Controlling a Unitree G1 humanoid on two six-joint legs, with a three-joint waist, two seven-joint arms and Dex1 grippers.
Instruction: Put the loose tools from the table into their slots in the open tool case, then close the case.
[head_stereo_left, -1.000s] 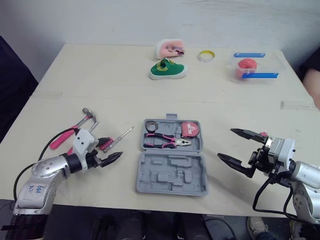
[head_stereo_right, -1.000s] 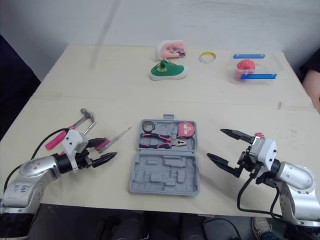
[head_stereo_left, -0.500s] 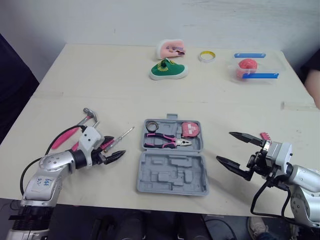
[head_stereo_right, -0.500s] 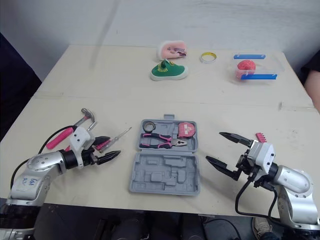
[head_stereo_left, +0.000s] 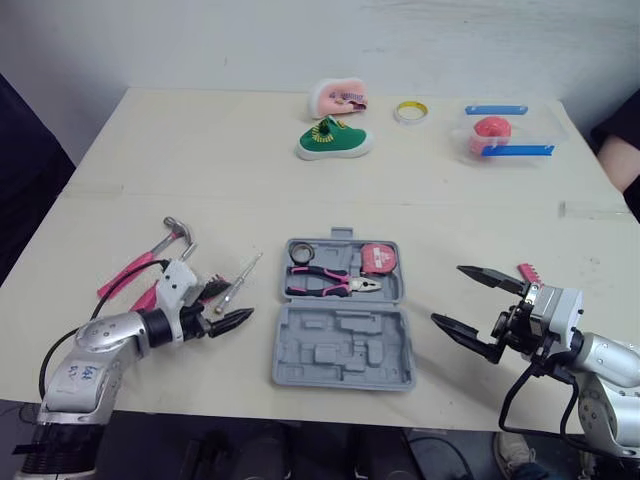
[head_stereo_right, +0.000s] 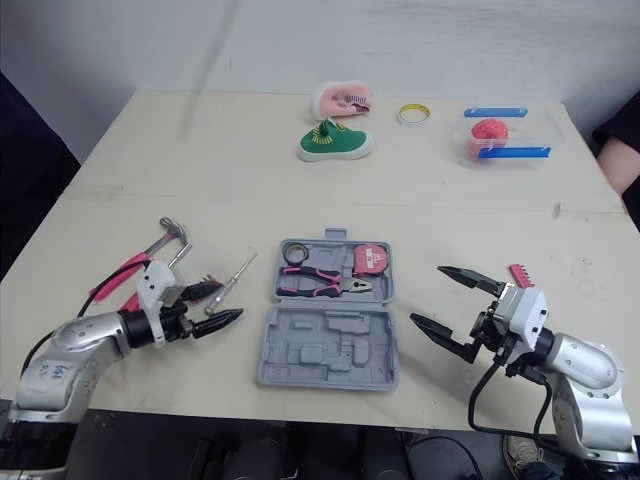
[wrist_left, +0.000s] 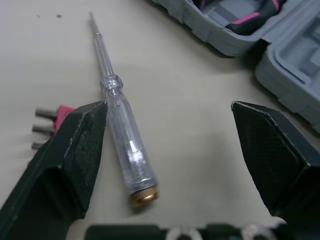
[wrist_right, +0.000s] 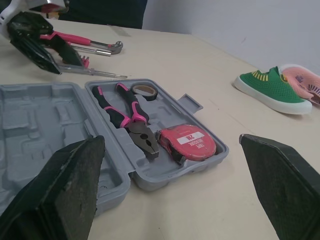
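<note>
Grey case (head_stereo_left: 345, 352) open, clear screwdriver (wrist_left: 121, 134) flat, L of it

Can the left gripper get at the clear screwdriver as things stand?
Probably yes. The left gripper is open, and the clear screwdriver lies between its fingers, nearer one of them. Nothing covers it; the pink bit holder close beside could get nudged.

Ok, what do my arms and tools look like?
Both arms are silver metal with looping black cables. The left arm carries blue writing. Left tool and right tool each have a white block and two black pointed fingers.
</note>
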